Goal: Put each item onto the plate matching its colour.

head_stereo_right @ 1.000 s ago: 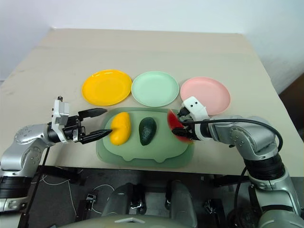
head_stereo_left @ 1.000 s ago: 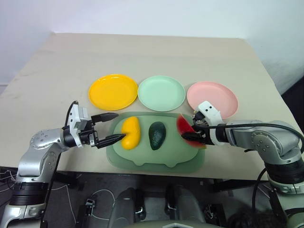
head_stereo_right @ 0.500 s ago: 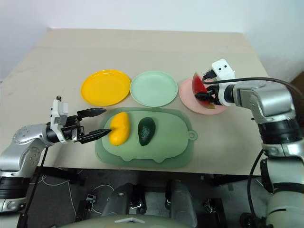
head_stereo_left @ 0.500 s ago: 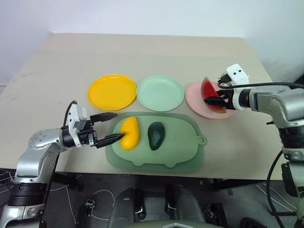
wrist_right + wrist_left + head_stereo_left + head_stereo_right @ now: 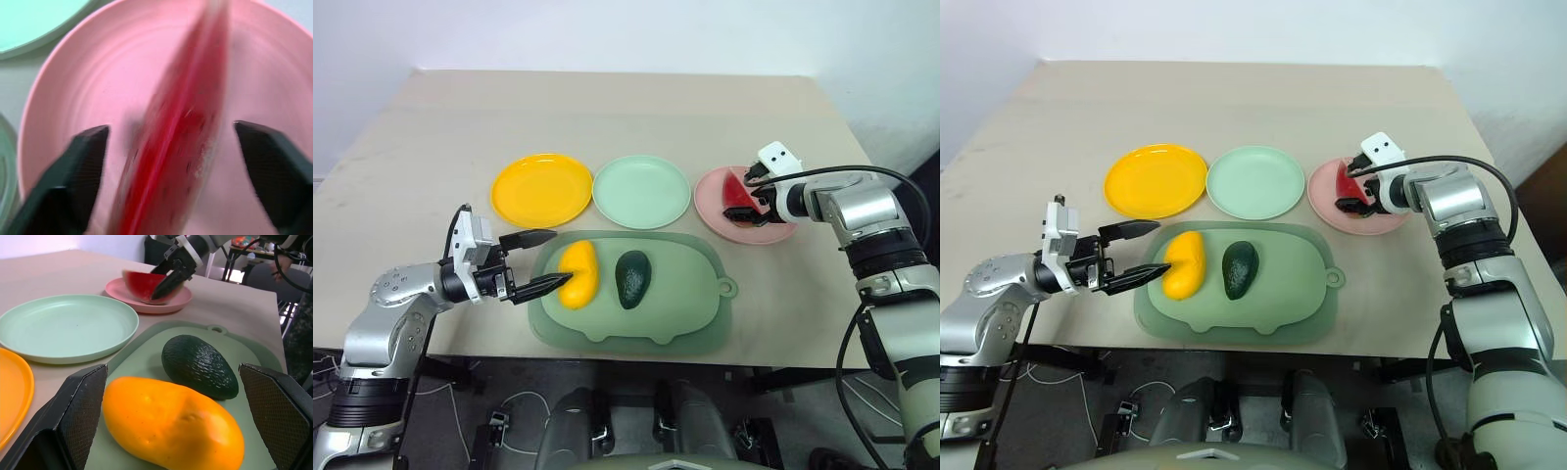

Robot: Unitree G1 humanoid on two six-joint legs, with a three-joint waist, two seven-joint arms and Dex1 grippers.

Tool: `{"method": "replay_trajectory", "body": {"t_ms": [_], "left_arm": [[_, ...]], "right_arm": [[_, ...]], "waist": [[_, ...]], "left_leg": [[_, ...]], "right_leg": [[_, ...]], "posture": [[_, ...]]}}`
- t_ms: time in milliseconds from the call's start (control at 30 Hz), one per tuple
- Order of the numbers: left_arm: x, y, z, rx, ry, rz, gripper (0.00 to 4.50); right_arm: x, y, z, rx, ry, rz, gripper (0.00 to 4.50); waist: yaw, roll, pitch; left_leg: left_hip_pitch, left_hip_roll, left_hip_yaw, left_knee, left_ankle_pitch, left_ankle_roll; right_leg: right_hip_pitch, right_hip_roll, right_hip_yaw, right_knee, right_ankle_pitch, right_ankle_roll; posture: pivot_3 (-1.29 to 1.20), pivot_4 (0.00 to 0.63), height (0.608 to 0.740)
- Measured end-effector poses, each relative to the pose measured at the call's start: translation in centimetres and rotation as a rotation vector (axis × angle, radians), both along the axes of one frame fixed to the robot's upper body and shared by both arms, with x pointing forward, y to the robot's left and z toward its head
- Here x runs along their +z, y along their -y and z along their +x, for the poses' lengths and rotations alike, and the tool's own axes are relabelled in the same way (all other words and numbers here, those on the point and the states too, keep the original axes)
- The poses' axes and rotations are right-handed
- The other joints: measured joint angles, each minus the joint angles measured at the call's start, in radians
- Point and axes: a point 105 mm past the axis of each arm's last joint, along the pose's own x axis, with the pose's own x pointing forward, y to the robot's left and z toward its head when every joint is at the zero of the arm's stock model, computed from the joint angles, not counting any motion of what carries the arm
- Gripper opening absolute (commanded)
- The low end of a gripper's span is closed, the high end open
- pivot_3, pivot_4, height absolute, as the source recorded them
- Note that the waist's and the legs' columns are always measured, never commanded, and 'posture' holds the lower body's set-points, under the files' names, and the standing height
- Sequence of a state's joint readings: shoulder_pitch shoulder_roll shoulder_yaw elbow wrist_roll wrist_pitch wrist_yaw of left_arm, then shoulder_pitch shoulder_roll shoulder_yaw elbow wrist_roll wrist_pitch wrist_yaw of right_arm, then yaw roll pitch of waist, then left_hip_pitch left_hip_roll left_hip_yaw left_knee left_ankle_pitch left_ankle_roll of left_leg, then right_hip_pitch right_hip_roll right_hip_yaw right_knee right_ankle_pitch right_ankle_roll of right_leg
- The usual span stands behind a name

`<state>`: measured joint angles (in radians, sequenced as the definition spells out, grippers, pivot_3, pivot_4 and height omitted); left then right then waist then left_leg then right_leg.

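Judging mango (image 5: 578, 275) light, rigid, slick plastic: open left gripper (image 5: 539, 261) should pinch its narrow waist; right gripper (image 5: 1359, 189) spread wide around watermelon wedge (image 5: 1349, 183).

My two arms are silver-grey metal with rounded joint housings and black cable loops. Each ends in a left hand (image 5: 530, 262) or right hand (image 5: 749, 195) of two tapered black fingers, topped by a white camera block.
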<state>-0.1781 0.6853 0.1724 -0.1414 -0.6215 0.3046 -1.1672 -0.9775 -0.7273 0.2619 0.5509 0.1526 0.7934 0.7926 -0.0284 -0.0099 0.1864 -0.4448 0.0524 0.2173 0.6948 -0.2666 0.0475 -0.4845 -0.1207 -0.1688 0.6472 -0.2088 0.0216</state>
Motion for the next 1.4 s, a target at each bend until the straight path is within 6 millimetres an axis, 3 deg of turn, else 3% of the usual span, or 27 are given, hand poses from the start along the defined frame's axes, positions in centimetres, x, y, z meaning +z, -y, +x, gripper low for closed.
{"method": "replay_trajectory", "body": {"t_ms": [267,467,567,667,733,900,1400], "left_arm": [[0.1,0.0,0.1,0.016,-0.010,-0.001,4.50],[0.5,0.1,0.4,0.027,0.008,-0.007,4.50],[0.4,-0.1,0.5,0.033,0.006,-0.008,4.50],[0.3,-0.3,0.7,0.037,0.004,-0.013,4.50],[0.4,-0.3,0.8,0.038,0.015,-0.018,4.50],[-0.1,-0.7,1.0,0.049,0.005,-0.020,4.50],[-0.4,-1.0,1.0,0.044,0.013,-0.014,4.50]], "right_arm": [[3.6,-0.5,-2.4,0.053,0.090,-0.008,4.45],[6.8,-4.2,-5.6,0.147,0.140,0.112,4.45],[6.2,-6.6,-7.1,0.188,0.079,0.188,4.45],[4.9,-11.1,-9.3,0.277,-0.030,0.323,4.45],[3.6,-12.6,-10.4,0.318,-0.101,0.362,4.45],[1.7,-13.6,-11.1,0.317,-0.163,0.392,4.45],[0.1,-15.8,-11.0,0.282,-0.312,0.481,4.45]], "waist": [[0.008,0.000,0.000],[0.007,0.000,0.000],[0.008,0.000,0.000],[0.006,0.000,0.000],[0.012,0.000,0.000],[0.010,0.000,0.000],[0.007,0.000,-0.001]], "left_leg": [[-0.009,0.000,0.000,0.003,0.000,0.000],[-0.009,0.000,-0.001,0.003,0.000,0.000],[-0.010,0.000,-0.001,0.003,0.000,0.000],[-0.010,0.001,-0.001,0.003,0.000,0.000],[-0.012,0.001,-0.001,0.003,0.000,0.000],[-0.015,-0.001,-0.001,0.005,0.000,0.000],[-0.014,0.000,-0.001,0.004,0.000,0.000]], "right_leg": [[-0.009,-0.001,0.000,0.002,0.000,0.000],[-0.009,-0.001,0.000,0.002,0.000,0.000],[-0.009,-0.001,0.000,0.002,0.000,-0.001],[-0.009,0.000,0.000,0.003,0.001,-0.001],[-0.010,0.000,-0.001,0.003,0.001,-0.001],[-0.011,-0.002,-0.001,0.001,0.001,-0.002],[-0.012,0.001,0.000,0.002,0.002,-0.002]], "posture": [[0.00,0.150,0.696],[0.00,0.150,0.696],[0.00,0.150,0.696],[0.00,0.150,0.696],[0.00,0.150,0.696],[0.00,0.150,0.696],[0.00,0.150,0.696]]}}
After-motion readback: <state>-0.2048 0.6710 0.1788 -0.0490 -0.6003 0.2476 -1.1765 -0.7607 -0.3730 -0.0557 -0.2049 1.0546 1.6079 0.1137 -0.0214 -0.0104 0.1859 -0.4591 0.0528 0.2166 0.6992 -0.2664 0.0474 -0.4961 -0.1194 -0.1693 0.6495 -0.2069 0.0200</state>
